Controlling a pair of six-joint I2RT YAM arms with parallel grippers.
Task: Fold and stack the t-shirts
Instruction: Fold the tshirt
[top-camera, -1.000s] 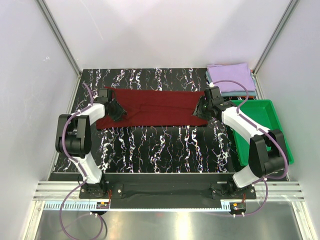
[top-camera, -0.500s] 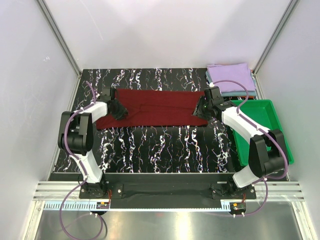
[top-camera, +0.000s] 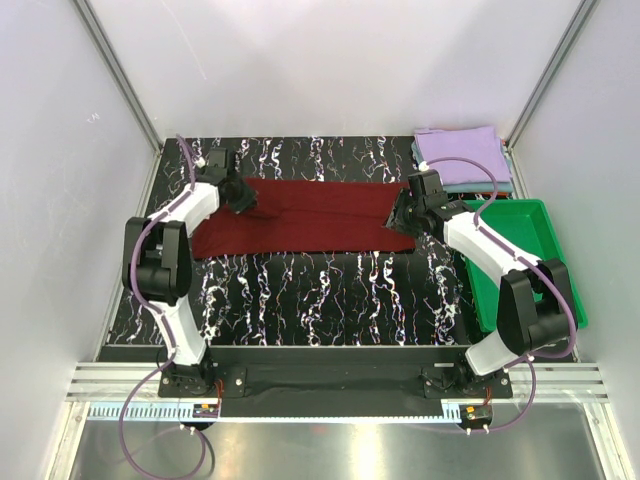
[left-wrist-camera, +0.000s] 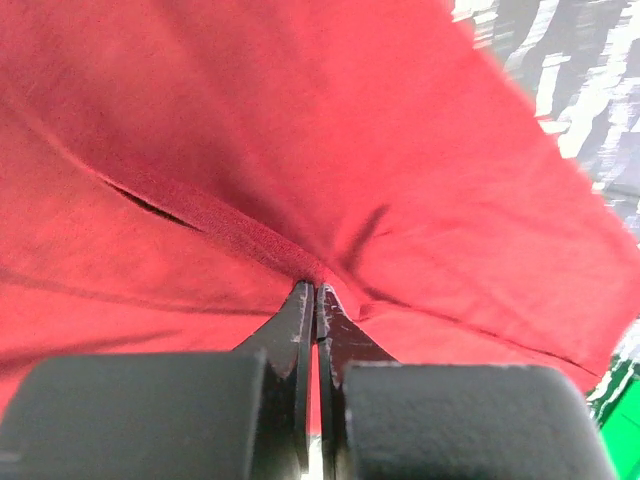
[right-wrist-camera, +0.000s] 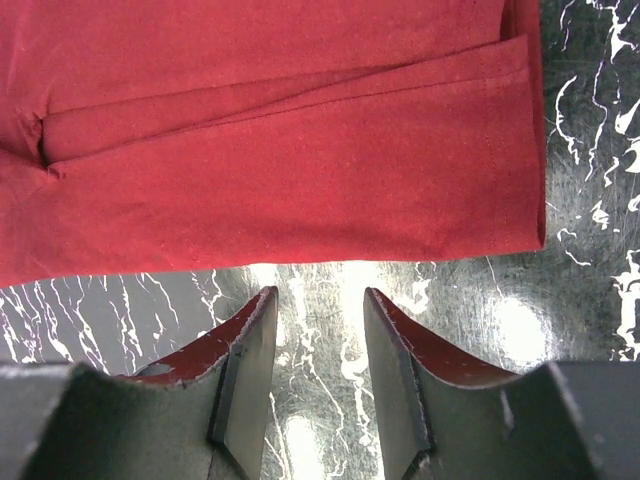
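Observation:
The dark maroon t-shirt (top-camera: 315, 215) lies folded into a long band across the middle of the marbled table. My left gripper (top-camera: 244, 198) is at its far-left corner. In the left wrist view this gripper (left-wrist-camera: 316, 291) is shut on a raised pinch of the maroon t-shirt (left-wrist-camera: 330, 130). My right gripper (top-camera: 399, 218) is at the band's right end. In the right wrist view it (right-wrist-camera: 320, 298) is open over bare table, just short of the maroon t-shirt's hem (right-wrist-camera: 290, 215). A folded lavender t-shirt (top-camera: 460, 150) rests on a grey-blue one (top-camera: 485, 187) at the back right.
A green plastic tray (top-camera: 545, 245) stands along the right edge, partly under my right arm. White walls with metal posts close in the back and sides. Black marbled tabletop (top-camera: 330, 295) shows between the maroon shirt and the arm bases.
My left gripper moved toward the far-left corner of the maroon shirt and shut on its fabric. The right gripper has stayed open at the shirt's right end.

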